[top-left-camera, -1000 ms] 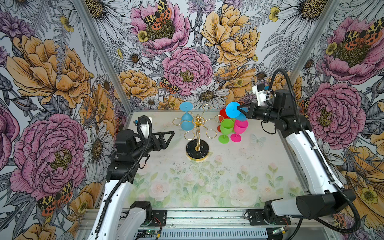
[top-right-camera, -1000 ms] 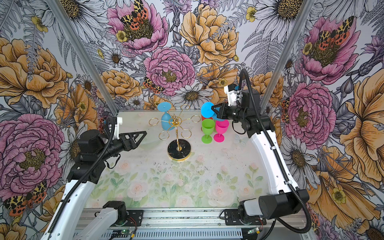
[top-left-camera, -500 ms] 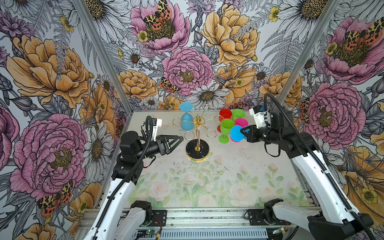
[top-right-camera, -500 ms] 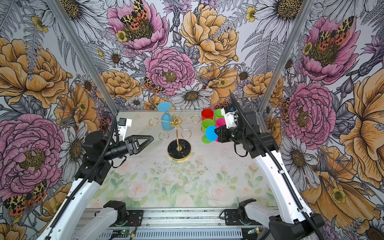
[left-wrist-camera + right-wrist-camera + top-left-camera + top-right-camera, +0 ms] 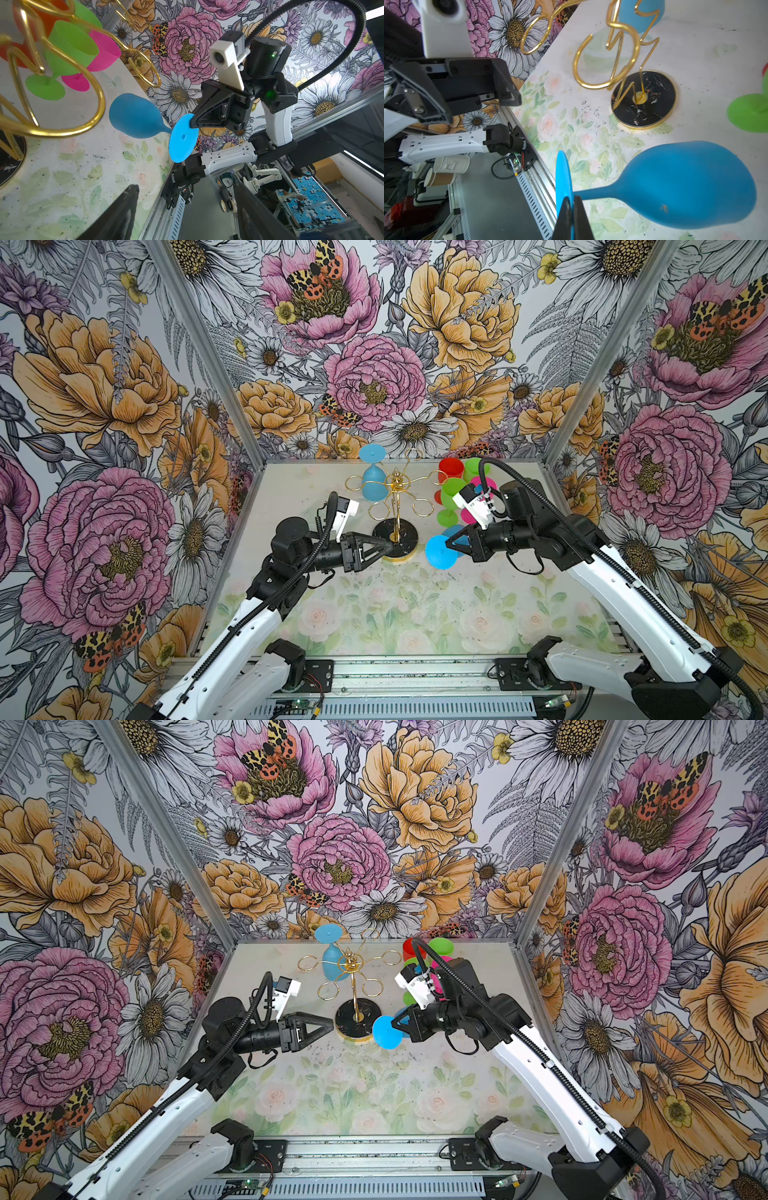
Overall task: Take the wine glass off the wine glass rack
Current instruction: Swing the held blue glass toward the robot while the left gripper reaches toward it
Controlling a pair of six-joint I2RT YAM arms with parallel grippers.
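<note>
The wine glass (image 5: 441, 551) (image 5: 387, 1032) is blue and hangs sideways in the air just right of the rack's base. My right gripper (image 5: 446, 546) (image 5: 572, 201) is shut on the rim of its round foot; its bowl (image 5: 685, 187) (image 5: 135, 116) points toward the back. The wine glass rack (image 5: 395, 485) (image 5: 352, 965) is gold wire on a black marbled base (image 5: 643, 99). A second blue glass (image 5: 372, 485) hangs upside down on a back-left loop. My left gripper (image 5: 388, 546) (image 5: 187, 197) is open and empty, with its tips at the left edge of the base.
Red (image 5: 451, 468), green (image 5: 453, 491) and pink (image 5: 484, 483) glasses stand at the back right, behind my right wrist. The floral walls close in the back and both sides. The table's front edge has a metal rail (image 5: 395, 676).
My right arm has carried the blue glass from the back right, by the standing glasses, forward and down beside the rack's base. My left gripper has moved right to the base and narrowed a little.
</note>
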